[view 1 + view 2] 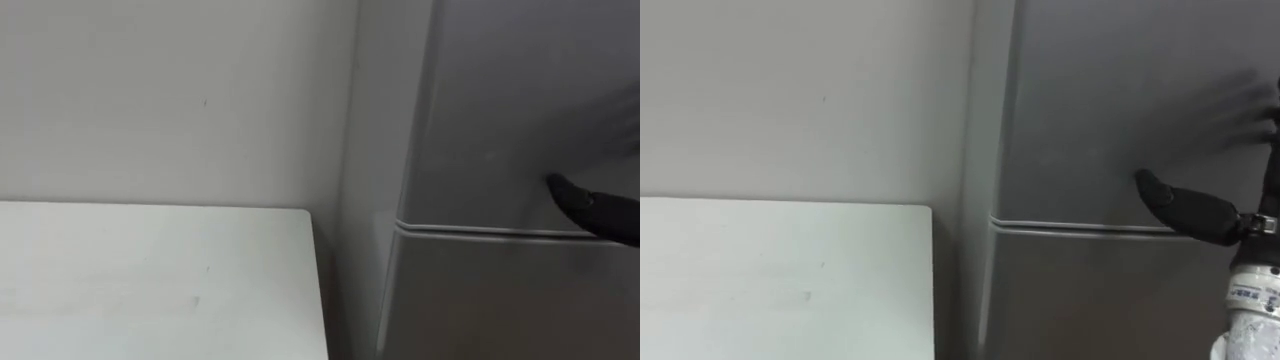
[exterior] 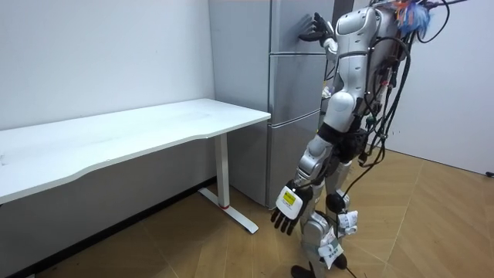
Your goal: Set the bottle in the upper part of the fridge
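White table (image 1: 780, 280) beside the closed fridge (image 1: 1090, 100); right robot hand (image 1: 1188, 210) spread against it.

White table (image 2: 154, 123) on wooden floor (image 2: 432, 224)

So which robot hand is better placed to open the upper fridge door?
Right. The right robot hand is raised against the upper door, fingers straight, just above the seam between the doors. The left robot hand hangs open by the thigh, well below it.
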